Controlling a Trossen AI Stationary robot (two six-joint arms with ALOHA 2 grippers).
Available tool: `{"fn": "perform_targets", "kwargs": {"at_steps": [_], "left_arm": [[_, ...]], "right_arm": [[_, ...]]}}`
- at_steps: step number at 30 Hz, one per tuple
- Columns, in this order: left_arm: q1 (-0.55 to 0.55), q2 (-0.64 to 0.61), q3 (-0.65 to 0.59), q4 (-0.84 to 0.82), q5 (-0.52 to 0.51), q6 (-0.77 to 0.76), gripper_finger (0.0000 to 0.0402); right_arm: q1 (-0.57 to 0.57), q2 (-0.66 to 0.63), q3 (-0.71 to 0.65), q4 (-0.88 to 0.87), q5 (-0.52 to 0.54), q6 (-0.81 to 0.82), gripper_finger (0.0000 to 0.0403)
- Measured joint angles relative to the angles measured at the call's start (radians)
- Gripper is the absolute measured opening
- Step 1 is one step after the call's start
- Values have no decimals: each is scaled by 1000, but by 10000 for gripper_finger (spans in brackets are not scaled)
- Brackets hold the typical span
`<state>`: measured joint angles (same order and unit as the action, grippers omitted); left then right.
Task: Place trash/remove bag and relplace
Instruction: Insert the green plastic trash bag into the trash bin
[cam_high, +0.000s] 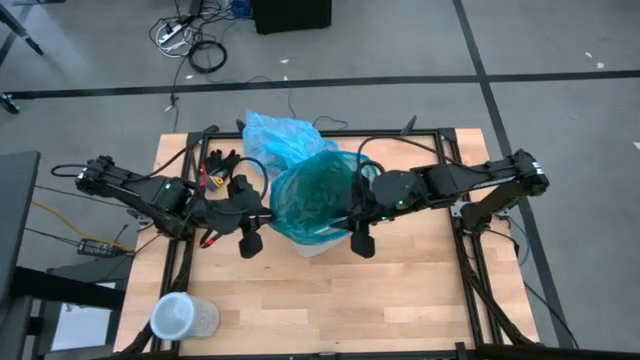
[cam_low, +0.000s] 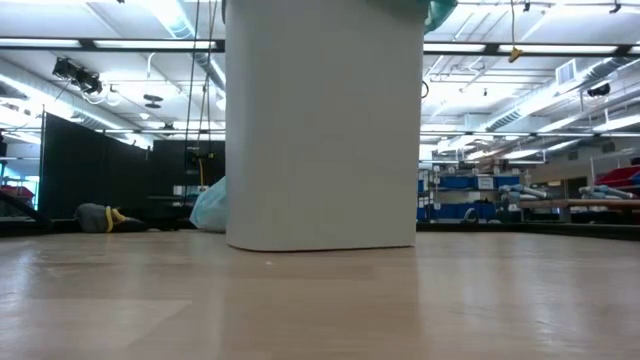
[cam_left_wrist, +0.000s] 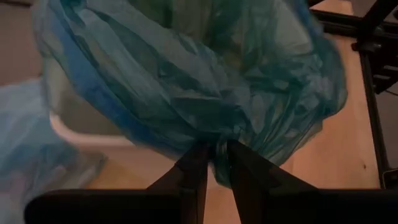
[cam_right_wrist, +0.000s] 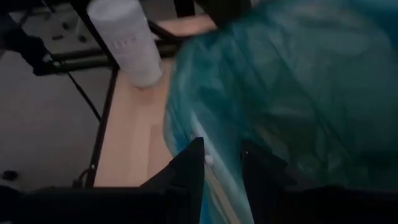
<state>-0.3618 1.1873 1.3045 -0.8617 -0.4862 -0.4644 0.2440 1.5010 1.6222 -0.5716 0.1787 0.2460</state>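
Note:
A dark teal-green plastic bag (cam_high: 315, 195) lies spread over the top of a white bin (cam_low: 320, 130) at the table's middle. My left gripper (cam_high: 266, 207) is shut on the bag's left side and my right gripper (cam_high: 350, 205) on its right side, both well above the tabletop. The light sky-blue bag (cam_high: 282, 135) lies crumpled on the table behind the bin, apart from both grippers. The trash does not show in any view. My left gripper pinches a gathered fold of the teal-green bag (cam_left_wrist: 216, 151) between its two fingers, at the bag's left side. The fingers come slanting down from the table's left. The film spreads away from the pinch in creases over the bin's rim (cam_left_wrist: 68, 130). My right gripper has the teal-green bag's right edge (cam_right_wrist: 224, 146) between its two fingers, coming slanting down from the table's right. The film itself covers the place of contact, so one layer or several cannot be told. The bag stretches away from the fingers over the bin.
Black gloves (cam_high: 220, 160) lie at the far left of the table. A white cylindrical container (cam_high: 182, 318) stands at the near left corner. Black frame rails (cam_high: 455, 215) run along the table's sides. Bare wood (cam_high: 400, 300) lies in front of the bin.

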Motion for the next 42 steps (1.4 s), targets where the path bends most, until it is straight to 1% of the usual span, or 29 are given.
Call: {"fn": "perform_targets", "kwargs": {"at_steps": [3,6,11,16,21,24,29,33,36,42], "left_arm": [[0,1,0,-34,-12,-51,70],[0,0,0,-30,-20,-64,70],[0,0,0,-12,-21,-65,70],[0,0,0,-5,-21,-71,70],[0,0,0,12,-22,-71,70],[0,0,0,26,-23,-70,70],[0,0,0,57,-26,-66,70],[0,0,-1,58,-26,-66,70],[0,0,-1,58,-26,-65,70],[0,0,-1,58,-26,-64,70]], "right_arm": [[0,2,0,67,-14,-38,92],[0,4,0,146,-16,-50,89],[-5,25,0,184,-18,-39,87],[3,89,0,198,-45,-31,86],[4,137,0,306,-78,-30,85],[3,153,0,341,-82,-30,85],[4,151,0,337,-88,-22,85],[3,153,0,300,-87,-21,85],[3,176,-3,269,-86,-19,84],[1,215,-3,273,-116,-10,81]]}}
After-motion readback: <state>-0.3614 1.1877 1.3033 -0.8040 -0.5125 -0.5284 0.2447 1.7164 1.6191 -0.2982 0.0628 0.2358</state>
